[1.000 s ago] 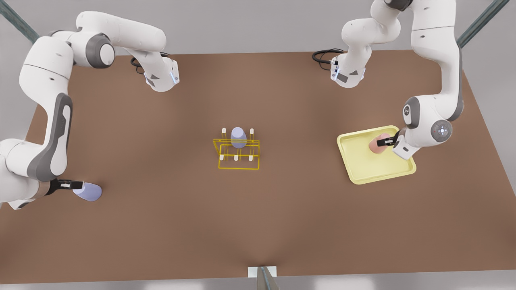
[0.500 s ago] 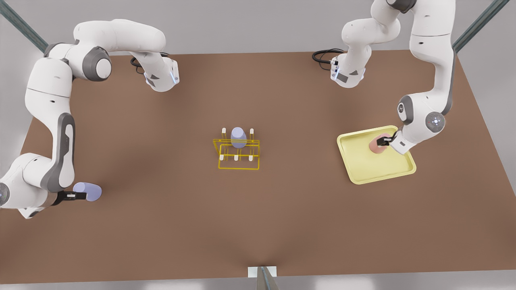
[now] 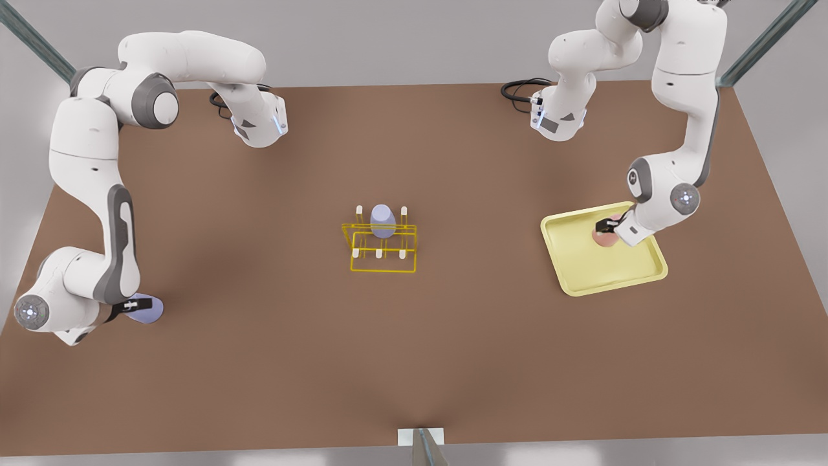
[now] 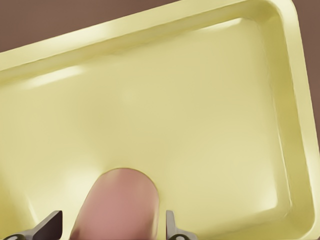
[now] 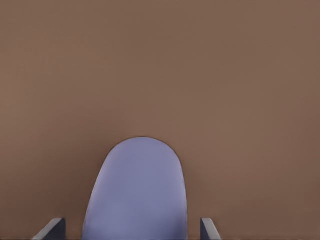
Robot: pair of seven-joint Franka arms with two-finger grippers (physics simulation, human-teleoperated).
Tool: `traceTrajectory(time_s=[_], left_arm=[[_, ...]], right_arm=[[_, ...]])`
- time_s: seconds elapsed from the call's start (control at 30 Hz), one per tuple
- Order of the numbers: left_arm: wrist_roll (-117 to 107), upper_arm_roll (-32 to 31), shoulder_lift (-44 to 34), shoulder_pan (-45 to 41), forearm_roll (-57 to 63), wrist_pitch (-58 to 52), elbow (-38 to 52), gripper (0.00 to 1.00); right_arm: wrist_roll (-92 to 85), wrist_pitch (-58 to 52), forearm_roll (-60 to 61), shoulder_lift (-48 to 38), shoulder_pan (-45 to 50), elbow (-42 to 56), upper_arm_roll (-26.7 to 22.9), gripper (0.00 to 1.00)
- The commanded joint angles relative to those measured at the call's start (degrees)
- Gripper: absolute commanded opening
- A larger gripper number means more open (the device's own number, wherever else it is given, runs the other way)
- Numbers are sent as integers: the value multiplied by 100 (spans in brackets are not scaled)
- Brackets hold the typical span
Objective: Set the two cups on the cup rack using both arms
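Observation:
A salmon pink cup (image 3: pixel 607 239) lies on its side in the pale-yellow tray (image 3: pixel 582 275) at the front view's right. My left gripper (image 3: pixel 604 226) is open, and its fingers (image 4: pixel 51 226) straddle this pink cup (image 4: pixel 117 205) with small gaps. A lavender cup (image 3: pixel 149 310) lies on its side on the table at the front view's left. My right gripper (image 3: pixel 132 304) is open astride it, with the fingers (image 5: pixel 54 228) clear of this lavender cup (image 5: pixel 137 190). The yellow wire cup rack (image 3: pixel 383 251) stands mid-table. Another lavender cup (image 3: pixel 382 221) sits upside down on it.
The tray's raised rim (image 4: pixel 295 100) rings the pink cup. Both arm bases (image 3: pixel 259 126) (image 3: pixel 559 116) and their cables stand at the far edge. Bare brown table (image 3: pixel 259 362) lies between the rack and each gripper.
Both arms swung their wrists round over the lying cups, and the grippers slid farther along them. Neither cup moved from its spot.

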Motion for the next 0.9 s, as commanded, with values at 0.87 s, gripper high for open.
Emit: traceTrajectory(time_s=[0.87], left_arm=[[408, 60, -66, -13, 0, 789, -423, 80]], right_arm=[[-347, -5, -79, 174, -13, -58, -9, 100]])
